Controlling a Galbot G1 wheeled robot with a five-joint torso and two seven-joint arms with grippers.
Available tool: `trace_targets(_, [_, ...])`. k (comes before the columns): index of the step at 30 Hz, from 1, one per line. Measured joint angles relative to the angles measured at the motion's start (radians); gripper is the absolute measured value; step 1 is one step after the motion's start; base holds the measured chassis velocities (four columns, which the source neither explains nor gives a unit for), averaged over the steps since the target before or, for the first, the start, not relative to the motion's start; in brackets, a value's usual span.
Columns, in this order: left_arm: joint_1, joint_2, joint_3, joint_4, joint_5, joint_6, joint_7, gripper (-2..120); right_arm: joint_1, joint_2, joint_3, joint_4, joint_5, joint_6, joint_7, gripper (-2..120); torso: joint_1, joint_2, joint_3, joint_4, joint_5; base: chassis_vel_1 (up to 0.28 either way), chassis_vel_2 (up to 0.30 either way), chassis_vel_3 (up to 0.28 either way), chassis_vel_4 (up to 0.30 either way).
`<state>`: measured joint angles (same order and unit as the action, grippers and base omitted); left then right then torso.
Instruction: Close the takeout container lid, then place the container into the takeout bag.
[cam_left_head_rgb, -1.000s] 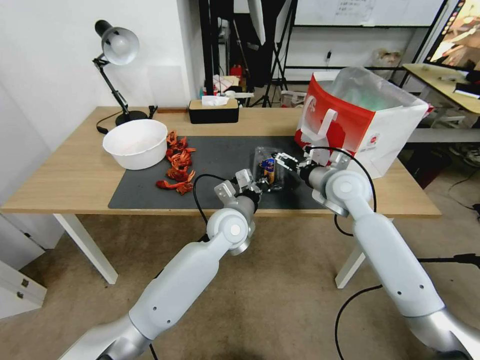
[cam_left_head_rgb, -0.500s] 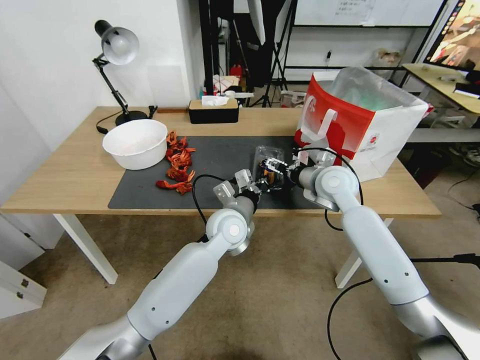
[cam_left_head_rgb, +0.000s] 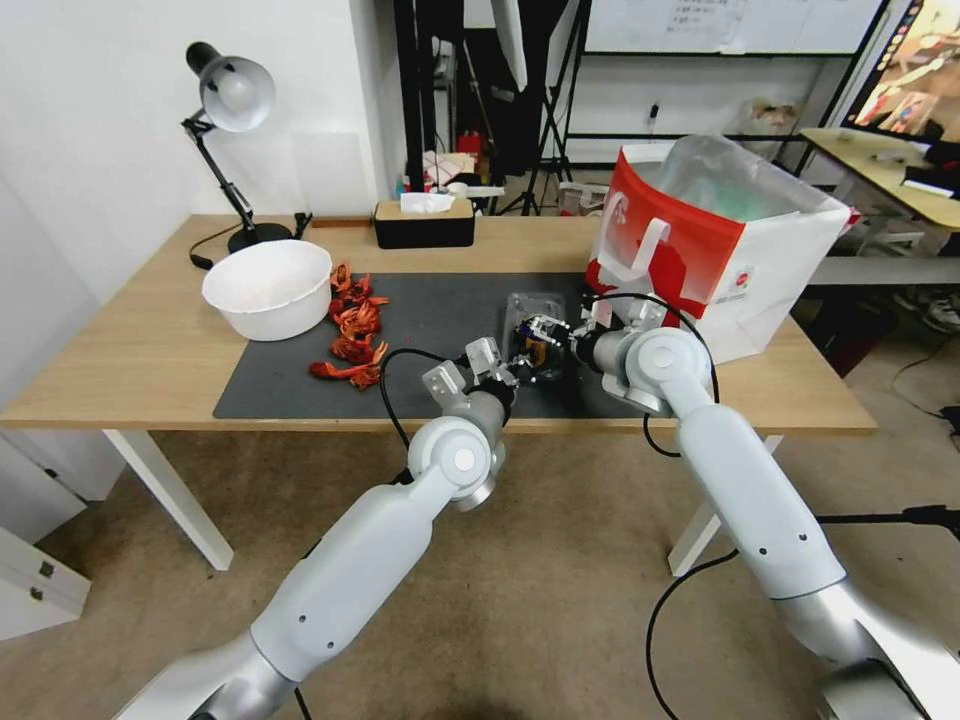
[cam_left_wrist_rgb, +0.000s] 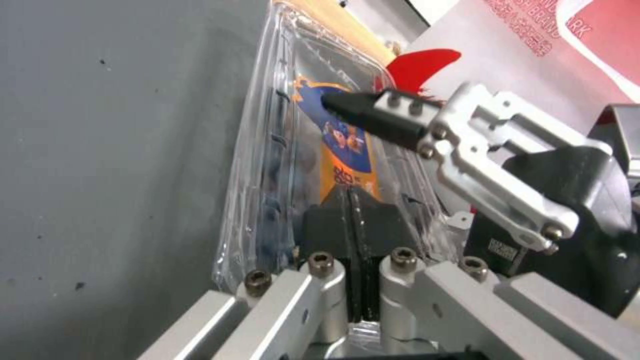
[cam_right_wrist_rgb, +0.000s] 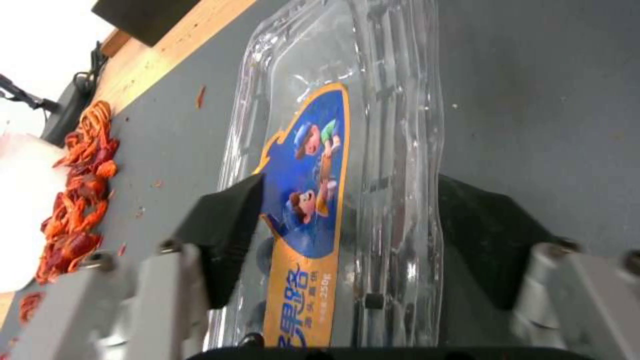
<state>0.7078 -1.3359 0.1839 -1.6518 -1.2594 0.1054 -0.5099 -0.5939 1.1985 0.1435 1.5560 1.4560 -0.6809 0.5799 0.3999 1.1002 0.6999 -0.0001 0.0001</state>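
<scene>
Sliding in from the bag side, my right claw is now reaching over the takeout container, where a second ago it was hanging back nearer the takeout bag. From its own wrist camera I am seeing its two dark pads spread wide, one on each long side of the lid, straddling it without gripping; the blue and orange sticker is lying between them. My left claw is staying where it was, at the near end of the container, its two pads pressed together with the clear plastic rim seemingly caught between them, so I judge it is pinning that end down. In the left wrist view, one black fingertip of the right claw is touching down on the sticker. The lid appears to be lying over the lower half, though I cannot tell whether it has snapped shut. I am reading this as the closing step nearing its end, with the pressing not yet confirmed. The container is resting on the dark mat on the worktop, just beside the bag, which is standing open to my right. The bagging step is not yet begun.
</scene>
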Motion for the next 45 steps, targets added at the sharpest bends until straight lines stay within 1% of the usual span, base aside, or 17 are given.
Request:
trace_targets(1, [-0.001,0.001,0.0,0.0,0.0,0.0,-0.001,0,-0.003,0.0,0.002,0.0,0.002,-0.003,-0.003,55,0.0,0.0,0.0,0.0001,0.0,0.0,0.0,0.0,0.0])
trace_targets(2, [-0.001,0.001,0.0,0.0,0.0,0.0,-0.001,0,-0.003,0.0,0.002,0.0,0.002,-0.003,-0.003,55,0.0,0.0,0.0,0.0001,0.0,0.0,0.0,0.0,0.0])
trace_targets(5, [-0.004,0.001,0.0,0.0,-0.001,-0.002,-0.002,0,-0.007,0.0,0.005,0.001,0.008,-0.008,-0.004,39,0.0,0.0,0.0,0.0002,0.0001,0.0,0.0,0.0,0.0])
trace_targets(6, [-0.004,0.001,0.0,0.0,-0.001,-0.002,-0.002,0,-0.007,0.0,0.005,0.001,0.008,-0.008,-0.004,39,0.0,0.0,0.0,0.0002,0.0001,0.0,0.0,0.0,0.0])
trace_targets(7, [-0.004,0.002,0.0,0.0,-0.001,-0.003,-0.002,0,-0.008,0.0,0.004,0.002,0.009,-0.009,-0.005,36,0.0,0.0,0.0,0.0003,0.0002,0.0,0.0,0.0,0.0])
trace_targets(9, [-0.004,0.004,-0.001,0.0,-0.001,-0.004,-0.002,0,-0.008,0.0,0.005,0.004,0.011,-0.011,-0.005,25,0.0,0.0,0.0,0.0004,0.0002,0.0,0.0,0.0,0.0])
trace_targets(10, [-0.004,0.004,-0.001,0.0,-0.001,-0.004,-0.002,0,-0.008,0.0,0.005,0.004,0.011,-0.011,-0.005,25,0.0,0.0,0.0,0.0004,0.0002,0.0,0.0,0.0,0.0])
trace_targets(12, [-0.002,0.006,-0.002,-0.005,-0.002,-0.004,-0.002,0,-0.009,-0.002,0.008,0.004,0.013,-0.011,-0.006,18,0.0,0.0,0.0,0.0005,-0.0001,0.0,0.0,0.0,0.0])
trace_targets(13, [-0.001,0.009,-0.003,-0.007,-0.002,-0.004,-0.002,0,-0.009,-0.003,0.01,0.005,0.014,-0.011,-0.006,11,0.0,0.0,0.0,0.0005,0.0,0.0,0.0,0.0,0.0])
trace_targets(14, [-0.001,0.009,-0.003,-0.007,-0.002,-0.004,-0.002,0,-0.009,-0.003,0.01,0.005,0.014,-0.011,-0.006,11,0.0,0.0,0.0,0.0005,0.0,0.0,0.0,0.0,0.0])
trace_targets(16, [0.002,0.014,-0.005,-0.012,-0.002,-0.004,-0.001,0,-0.01,-0.005,0.011,0.008,0.016,-0.011,-0.007,3,0.0,0.0,0.0,0.0006,0.0,0.0,0.0,0.0,0.0])
trace_targets(18, [0.003,0.018,-0.008,-0.015,-0.002,-0.004,0.001,0,-0.01,-0.007,0.014,0.009,0.017,-0.011,-0.007,0,0.0,0.0,0.0,0.0006,0.0,0.0,0.0,0.0,0.0])
trace_targets(32, [0.038,0.038,-0.026,-0.045,0.01,0.001,0.014,0,-0.005,-0.012,0.018,0.01,0.022,-0.01,-0.008,0,0.0,0.0,0.0,0.0,-0.0002,0.0,0.0,0.0,0.0])
trace_targets(37, [0.067,0.056,-0.04,-0.078,0.018,0.004,0.017,0,-0.003,-0.009,0.017,0.008,0.025,-0.006,-0.008,0,0.0,0.0,0.0,0.0,-0.0002,0.0,0.0,0.0,0.0])
trace_targets(41, [0.096,0.075,-0.052,-0.115,0.021,0.005,0.019,0,0.0,-0.007,0.017,0.005,0.027,-0.004,-0.008,0,0.0,0.0,0.0,0.0,-0.0002,0.0,0.0,0.0,0.0])
trace_targets(43, [0.126,0.095,-0.068,-0.15,0.022,0.005,0.023,0,0.0,-0.004,0.018,0.004,0.029,-0.001,-0.008,0,0.0,0.0,0.0,0.0,-0.0003,0.0,0.0,0.0,0.0])
trace_targets(45, [0.132,0.1,-0.071,-0.158,0.023,0.005,0.023,0,0.0,-0.003,0.018,0.004,0.029,-0.001,-0.008,0,0.0,0.0,0.0,0.0,-0.0003,0.0,0.0,0.0,0.0])
